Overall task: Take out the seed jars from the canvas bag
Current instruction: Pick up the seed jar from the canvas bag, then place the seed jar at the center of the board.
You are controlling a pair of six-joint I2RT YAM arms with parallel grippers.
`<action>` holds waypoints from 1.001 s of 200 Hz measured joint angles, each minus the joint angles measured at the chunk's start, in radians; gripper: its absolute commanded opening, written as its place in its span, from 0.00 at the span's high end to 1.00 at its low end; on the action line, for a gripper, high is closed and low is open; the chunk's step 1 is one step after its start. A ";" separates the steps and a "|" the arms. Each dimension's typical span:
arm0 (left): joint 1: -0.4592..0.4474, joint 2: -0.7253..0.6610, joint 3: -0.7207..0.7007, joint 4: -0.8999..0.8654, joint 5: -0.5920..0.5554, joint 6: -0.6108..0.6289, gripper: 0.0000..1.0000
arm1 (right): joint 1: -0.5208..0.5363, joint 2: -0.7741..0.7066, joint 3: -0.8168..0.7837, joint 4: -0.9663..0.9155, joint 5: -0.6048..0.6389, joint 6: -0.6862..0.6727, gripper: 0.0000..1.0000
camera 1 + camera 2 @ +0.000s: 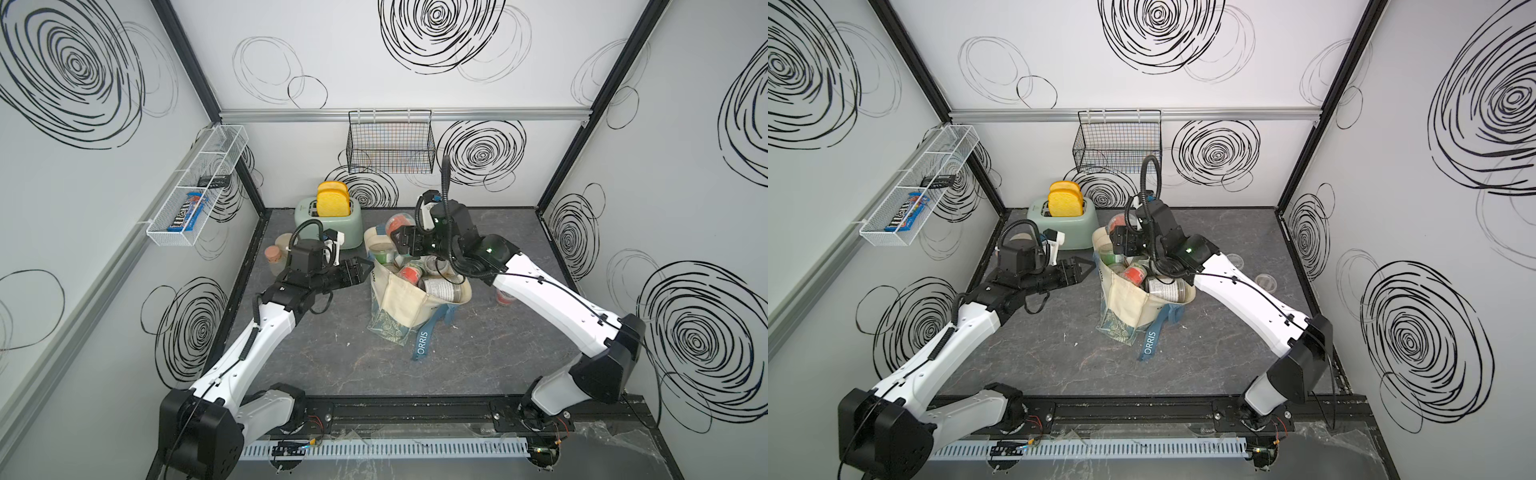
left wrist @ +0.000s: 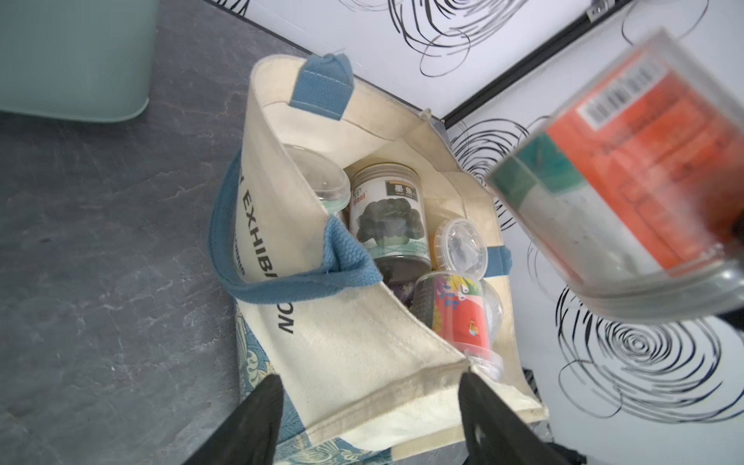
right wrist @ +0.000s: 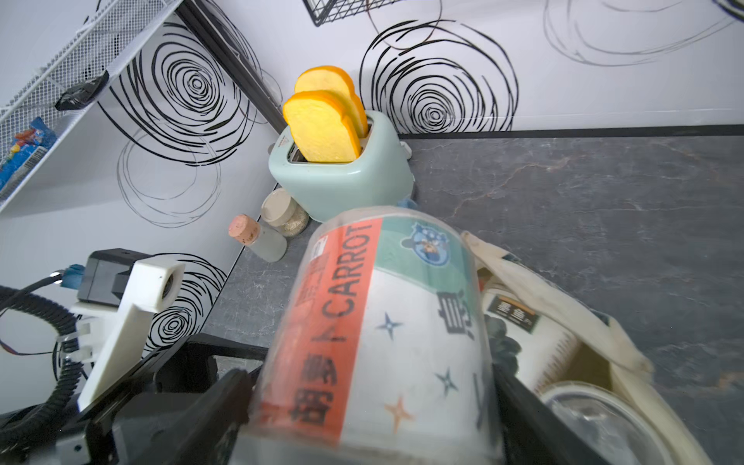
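We count one canvas bag (image 2: 362, 354) just ahead of the left gripper (image 2: 370, 380), with five seed jars (image 2: 386, 217) showing inside. A sixth, the carrot jar (image 3: 382, 322), sits clamped in the right gripper (image 3: 372, 386); two more jars stand behind its arm. Beyond that gripper are one toaster (image 3: 346, 193), two toast slices (image 3: 322, 133) and two frosted jars (image 3: 261, 241). Well above both hang two wire baskets (image 1: 390, 145).

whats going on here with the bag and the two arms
The right gripper is shut on a carrot seed jar, held just above the open canvas bag. The left gripper is open beside the bag's rim, holding nothing. Several more jars lie inside the bag, so the unpacking isn't finished.
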 measured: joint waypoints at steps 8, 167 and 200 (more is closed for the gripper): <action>-0.009 -0.007 0.002 -0.016 -0.019 0.009 0.02 | -0.017 -0.041 -0.035 -0.005 -0.002 0.000 0.24; -0.153 0.006 0.084 -0.107 -0.206 0.079 0.04 | -0.534 -0.486 -0.600 -0.450 -0.159 -0.104 0.22; -0.154 0.011 0.084 -0.107 -0.209 0.083 0.04 | -0.537 -0.402 -0.650 -0.435 -0.185 -0.105 0.21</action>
